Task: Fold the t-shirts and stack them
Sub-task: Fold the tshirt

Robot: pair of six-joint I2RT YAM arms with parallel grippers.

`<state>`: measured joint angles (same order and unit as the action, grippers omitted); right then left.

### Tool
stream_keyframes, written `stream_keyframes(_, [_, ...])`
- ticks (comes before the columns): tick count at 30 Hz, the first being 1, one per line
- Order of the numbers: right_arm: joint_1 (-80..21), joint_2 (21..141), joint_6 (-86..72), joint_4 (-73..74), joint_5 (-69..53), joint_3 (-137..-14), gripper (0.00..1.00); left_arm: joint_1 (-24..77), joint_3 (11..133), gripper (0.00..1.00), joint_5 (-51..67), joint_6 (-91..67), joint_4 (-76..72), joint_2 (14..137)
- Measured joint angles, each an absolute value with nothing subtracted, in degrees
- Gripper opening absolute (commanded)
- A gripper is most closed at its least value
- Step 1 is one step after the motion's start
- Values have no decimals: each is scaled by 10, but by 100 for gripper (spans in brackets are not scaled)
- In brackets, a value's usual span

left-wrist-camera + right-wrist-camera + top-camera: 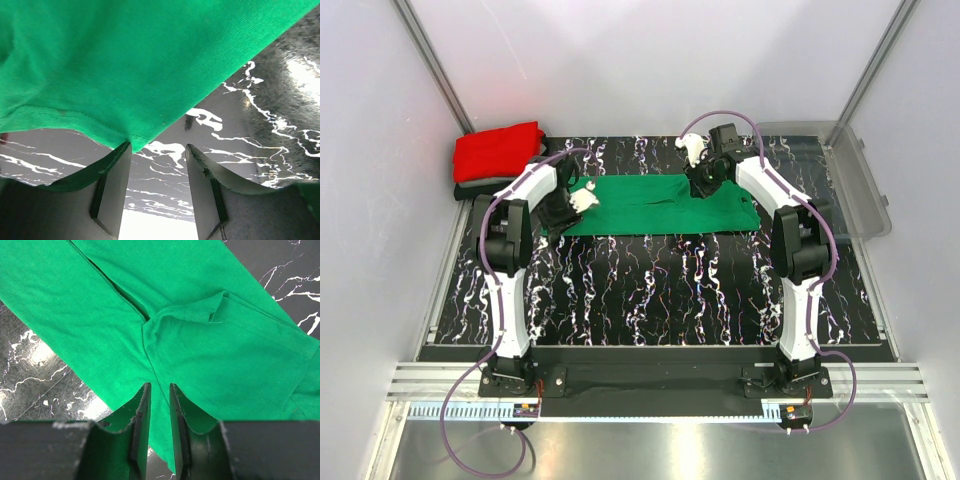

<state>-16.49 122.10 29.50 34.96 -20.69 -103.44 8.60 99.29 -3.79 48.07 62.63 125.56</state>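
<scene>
A bright green t-shirt (660,205) lies folded into a wide band across the far middle of the marbled black table. My left gripper (582,200) is at its left end. In the left wrist view it is open (157,146), with the shirt's hem (115,125) touching the left fingertip and bare table between the jaws. My right gripper (700,185) is at the shirt's far right part. In the right wrist view it is slightly open over the green cloth (210,355). A folded red t-shirt (500,150) lies on dark shirts (470,190) at the far left.
A clear plastic bin (855,180) stands at the far right, partly off the table. White walls close in the left, back and right sides. The marbled table (650,290) stretches between the green shirt and the arm bases.
</scene>
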Motion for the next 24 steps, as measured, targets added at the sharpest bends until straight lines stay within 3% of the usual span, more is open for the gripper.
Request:
stream_keyframes(5, [-165, 1219, 295, 349, -207, -1034, 28, 86, 1002, 57, -44, 485, 623, 1256])
stream_keyframes(8, [-165, 1219, 295, 350, -206, -1034, 28, 86, 1002, 55, -53, 488, 615, 1257])
stream_keyframes(11, [-165, 1219, 295, 350, -206, -1034, 28, 86, 1002, 34, -59, 491, 608, 1263])
stream_keyframes(12, [-165, 1219, 296, 349, -206, -1034, 28, 86, 1001, 20, -60, 493, 606, 1266])
stream_keyframes(14, [-165, 1219, 297, 350, -206, -1034, 28, 86, 1000, 5, -61, 496, 603, 1272])
stream_keyframes(16, [-165, 1220, 298, 350, -206, -1035, 28, 86, 999, 0, -64, 497, 603, 1272])
stream_keyframes(24, [-165, 1276, 299, 346, -206, -1074, 29, 88, 986, 0, -68, 497, 597, 1267])
